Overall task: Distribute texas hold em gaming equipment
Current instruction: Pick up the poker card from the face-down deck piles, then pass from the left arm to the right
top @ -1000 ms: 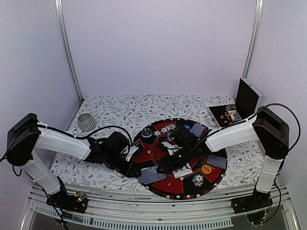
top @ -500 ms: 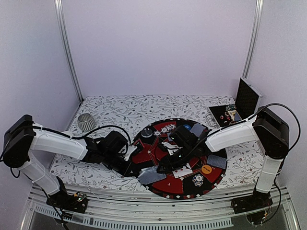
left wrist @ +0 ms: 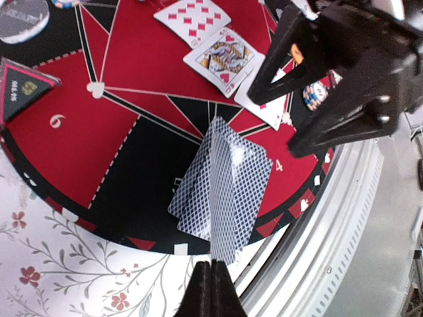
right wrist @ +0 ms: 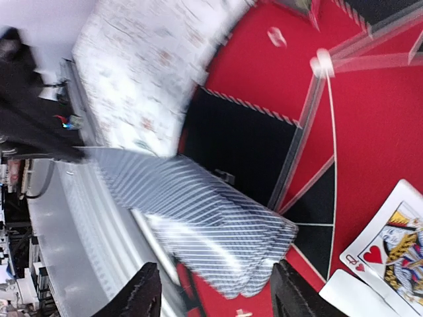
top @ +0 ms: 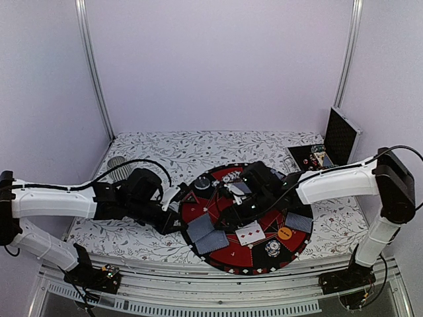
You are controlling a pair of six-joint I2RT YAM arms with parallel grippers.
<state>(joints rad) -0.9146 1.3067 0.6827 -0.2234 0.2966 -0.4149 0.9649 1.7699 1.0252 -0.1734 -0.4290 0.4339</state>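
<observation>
**Top view:** The left tool [top: 173, 223], pressed together, reaches in across the desk [top: 158, 155] to the near-left edge of the mat [top: 231, 255], just beside two face-down cards [top: 201, 228]. The right tool [top: 232, 212] hangs over the mat's middle, close by. With both tools crowding one spot, a knock between them looks the likeliest upset.

**Left wrist:** The fingers [left wrist: 206, 290] meet at the corner of the upper card, which is lifted above those on the mat. That corner is pinched.

**Right wrist:** The right tool's fingers stand spread, holding nothing. The blurred cards lie beneath and just ahead, with a queen [right wrist: 391, 257] off to the side.
</observation>
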